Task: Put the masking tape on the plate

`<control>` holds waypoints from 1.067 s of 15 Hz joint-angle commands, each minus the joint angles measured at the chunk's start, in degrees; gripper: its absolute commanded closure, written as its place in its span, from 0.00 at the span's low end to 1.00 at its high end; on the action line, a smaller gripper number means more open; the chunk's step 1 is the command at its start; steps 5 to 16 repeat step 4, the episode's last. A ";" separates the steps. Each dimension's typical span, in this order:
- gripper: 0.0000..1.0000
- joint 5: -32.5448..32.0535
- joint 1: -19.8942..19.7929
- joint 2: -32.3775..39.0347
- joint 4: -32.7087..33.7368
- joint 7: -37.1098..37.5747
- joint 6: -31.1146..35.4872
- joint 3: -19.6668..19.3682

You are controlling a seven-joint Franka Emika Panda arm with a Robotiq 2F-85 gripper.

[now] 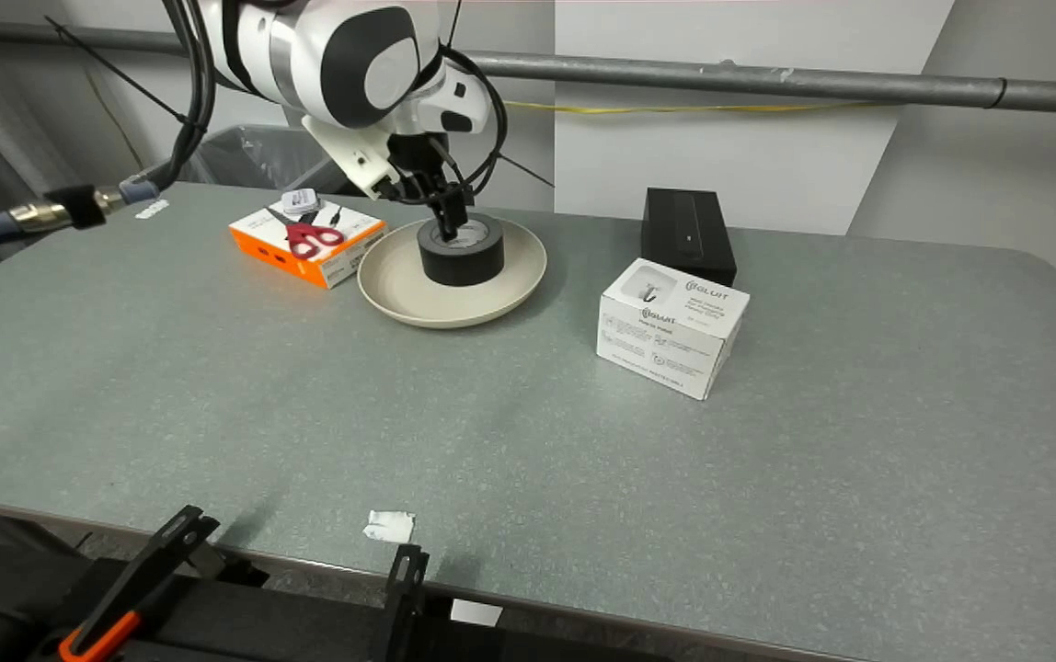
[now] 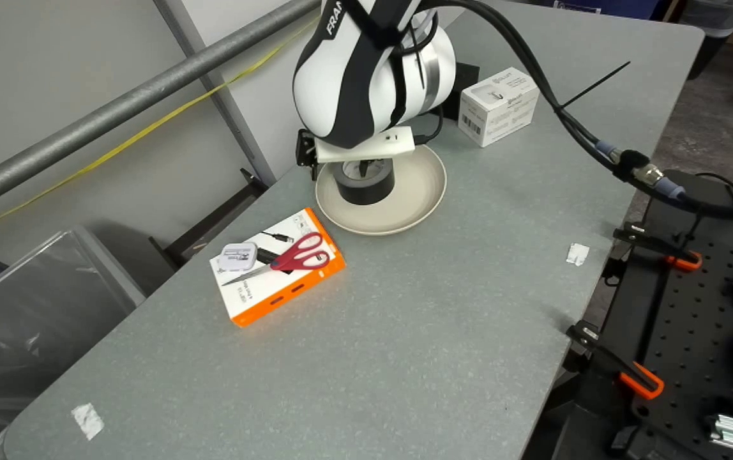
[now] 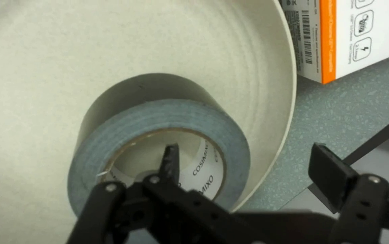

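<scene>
The masking tape (image 1: 462,268) lies flat on the plate (image 1: 441,304), near the wall-side edge of the table (image 1: 491,441). The tool (image 3: 244,157) is spread wide and has hold of nothing. One finger (image 3: 170,161) appears to dip into the tape's hollow, though its depth is hard to judge; the other shows outside the rim. Along that edge, just beside the plate, an orange-and-white box (image 2: 264,286) bears red scissors (image 2: 284,260).

The thick black roll of tape (image 1: 462,268) lies flat inside the round, shallow, cream-beige plate (image 1: 396,283), its ring facing up, off-centre toward one side of the raised rim. Its upper face looks greyish; the white inner core bears "COSIMIXO" lettering. The plate sits upright and level.
</scene>
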 commanded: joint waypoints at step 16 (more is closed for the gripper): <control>0.00 1.43 -0.01 -0.06 0.17 -1.46 -0.92 0.10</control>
